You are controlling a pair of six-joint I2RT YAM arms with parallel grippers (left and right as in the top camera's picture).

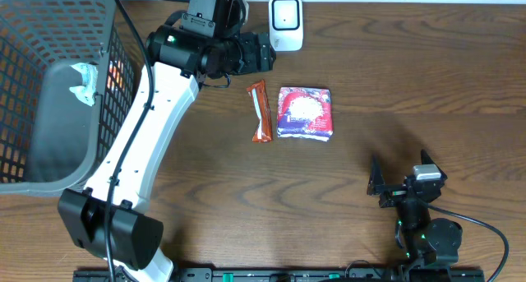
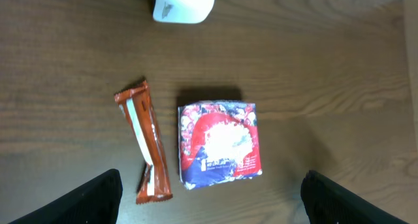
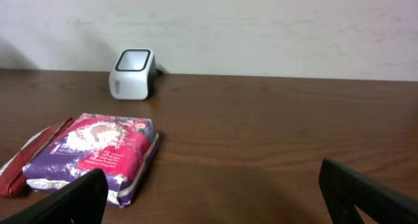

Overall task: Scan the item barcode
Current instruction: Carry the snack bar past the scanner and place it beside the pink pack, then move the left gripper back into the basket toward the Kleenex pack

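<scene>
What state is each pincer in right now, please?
Left pincer: open, holding nothing.
Right pincer: open, holding nothing.

You're looking at a mock shop checkout set up on a lab bench. What shows it: a grey plastic mesh shopping basket [image 1: 20, 85], a small white desktop barcode scanner [image 1: 285, 23], and packaged snacks, namely an orange foil bar wrapper [image 1: 260, 111] and a purple-and-red soft packet [image 1: 305, 113]. They sit on a dark wood-grain table [image 1: 411, 85] against a bare off-white wall [image 3: 261, 28]. A white-shelled robot arm [image 1: 140, 142] is on the bench.
</scene>
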